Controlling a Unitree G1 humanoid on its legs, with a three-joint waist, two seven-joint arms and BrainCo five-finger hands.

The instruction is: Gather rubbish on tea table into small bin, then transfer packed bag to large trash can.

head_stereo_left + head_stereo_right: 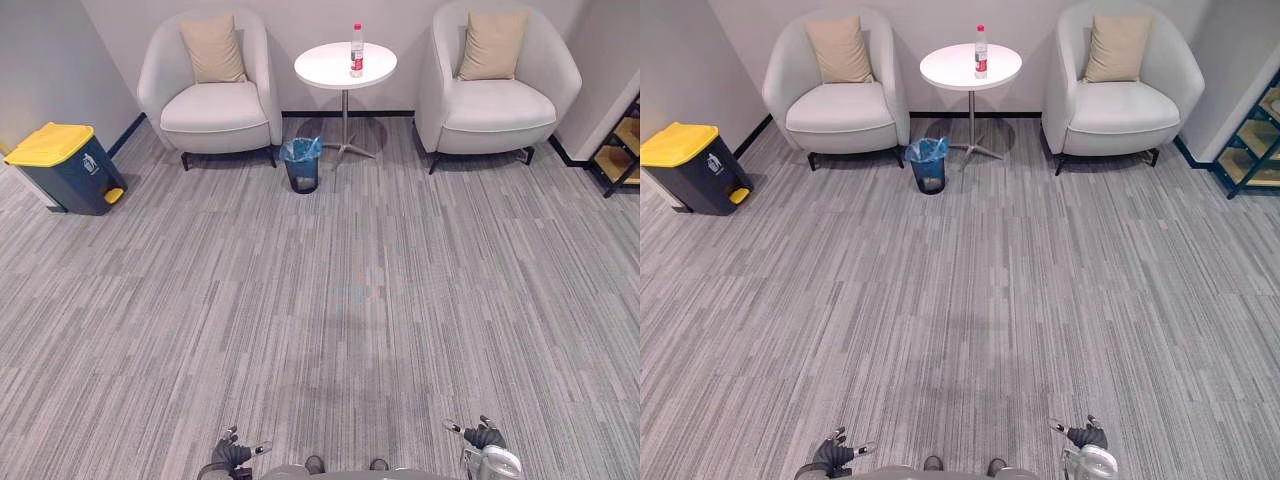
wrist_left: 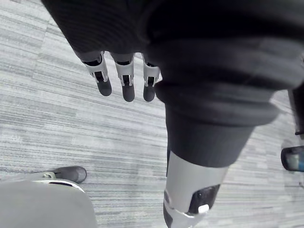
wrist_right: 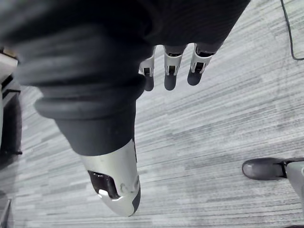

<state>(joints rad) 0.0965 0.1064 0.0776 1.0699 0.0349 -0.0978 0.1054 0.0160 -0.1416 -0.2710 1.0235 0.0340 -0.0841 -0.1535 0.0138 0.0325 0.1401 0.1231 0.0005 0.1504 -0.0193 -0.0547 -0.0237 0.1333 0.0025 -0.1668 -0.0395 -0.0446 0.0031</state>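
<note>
While both hands hang low over the near edge of the grey carpet floor (image 1: 330, 300), the rubbish, one clear bottle (image 1: 357, 50) with a red cap, stands upright on the round white tea table (image 1: 325, 68), a little right of its middle. This table stands at the far edge of the floor, between two pale armchairs, a left one (image 1: 210, 110) and a right one (image 1: 497, 105), each with a beige cushion. On the floor just beside the table's foot, on its left side, is the small bin (image 1: 302, 170), dark and lined with a blue bag (image 1: 300, 149). At the left edge of the floor, well apart from the table, stands the large trash can (image 1: 68, 168), dark blue with a yellow lid that is closed. Left hand (image 2: 124, 80) has its fingers straight and slightly spread, holding nothing. Right hand (image 3: 171, 73) is the same, fingers relaxed, empty, above the carpet.
</note>
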